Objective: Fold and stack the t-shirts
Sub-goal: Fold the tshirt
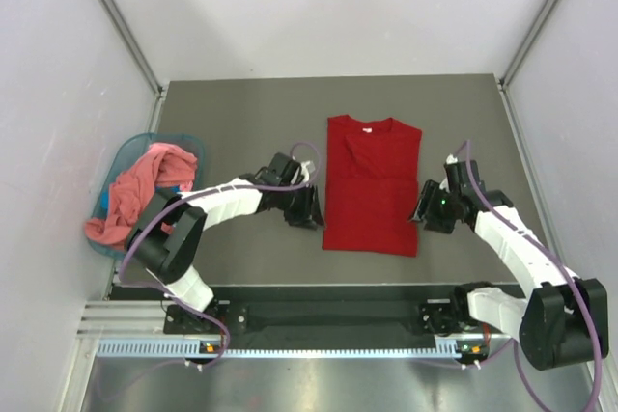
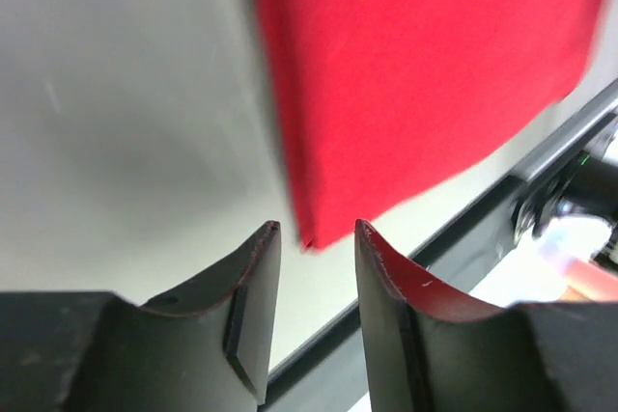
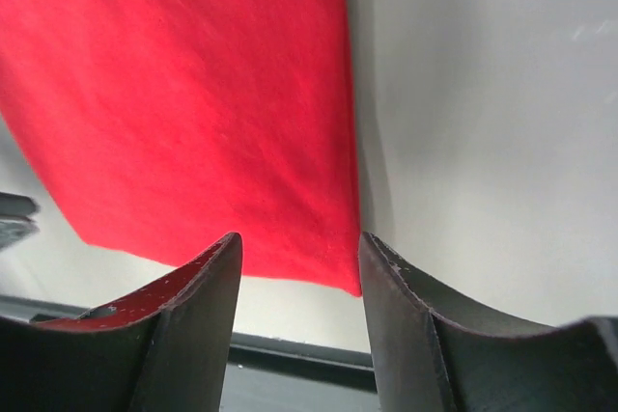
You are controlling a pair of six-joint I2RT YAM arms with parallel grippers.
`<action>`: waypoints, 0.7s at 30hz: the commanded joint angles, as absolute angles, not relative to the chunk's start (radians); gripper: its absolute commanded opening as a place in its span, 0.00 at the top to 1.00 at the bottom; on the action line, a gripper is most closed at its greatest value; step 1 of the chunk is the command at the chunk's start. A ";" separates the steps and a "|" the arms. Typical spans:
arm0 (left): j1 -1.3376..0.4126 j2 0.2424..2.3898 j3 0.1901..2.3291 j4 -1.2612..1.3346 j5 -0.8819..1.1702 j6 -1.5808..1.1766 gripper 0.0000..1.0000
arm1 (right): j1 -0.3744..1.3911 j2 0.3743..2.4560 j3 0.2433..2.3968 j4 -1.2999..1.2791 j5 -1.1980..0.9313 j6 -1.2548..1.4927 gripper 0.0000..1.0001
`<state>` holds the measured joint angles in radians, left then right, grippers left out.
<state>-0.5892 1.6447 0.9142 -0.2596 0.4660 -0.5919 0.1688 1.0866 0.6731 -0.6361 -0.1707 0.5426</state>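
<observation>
A deep red t-shirt (image 1: 372, 185) lies flat on the grey table as a long rectangle with its sleeves folded in. Its white neck label (image 1: 367, 123) is at the far end. My left gripper (image 1: 311, 209) sits just off the shirt's near-left corner, open and holding nothing. In the left wrist view that corner of the red shirt (image 2: 415, 74) lies just ahead of the gripper (image 2: 317, 233). My right gripper (image 1: 423, 209) is by the near-right corner, also open. In the right wrist view the gripper (image 3: 299, 248) frames the shirt's corner (image 3: 193, 103) without touching it. A salmon-pink t-shirt (image 1: 135, 195) is heaped in the basket.
The teal plastic basket (image 1: 121, 156) stands at the table's left edge with the pink cloth spilling over its rim. A dark rail (image 1: 328, 311) runs along the table's near edge, close behind both grippers. White walls enclose the table.
</observation>
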 commanded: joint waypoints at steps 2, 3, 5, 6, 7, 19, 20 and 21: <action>-0.589 1.602 0.778 -0.101 0.526 -0.675 0.57 | 0.196 1.072 0.614 -0.614 -0.225 0.592 0.47; -0.591 1.598 0.772 -0.094 0.525 -0.681 0.57 | 0.201 1.059 0.606 -0.606 -0.229 0.597 0.47; -0.591 1.588 0.778 -0.103 0.511 -0.672 0.58 | 0.207 1.042 0.604 -0.607 -0.219 0.604 0.47; -0.591 1.580 0.791 -0.136 0.496 -0.660 0.58 | 0.210 1.034 0.613 -0.614 -0.210 0.604 0.47; -0.591 1.569 0.808 -0.150 0.477 -0.649 0.58 | 0.213 1.035 0.645 -0.621 -0.192 0.594 0.47; -0.595 1.643 1.043 -0.316 0.399 -0.617 0.56 | 0.239 1.086 0.658 -0.649 -0.110 0.625 0.47; -0.604 1.634 0.987 -0.273 0.405 -0.647 0.56 | 0.239 1.077 0.637 -0.625 -0.142 0.646 0.46; -0.609 1.634 0.962 -0.252 0.416 -0.658 0.55 | 0.241 1.068 0.617 -0.609 -0.159 0.666 0.46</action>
<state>-0.5919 1.6382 1.0592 -0.2558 0.3969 -0.6125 0.2276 1.0954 0.6716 -0.6289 -0.1326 0.5964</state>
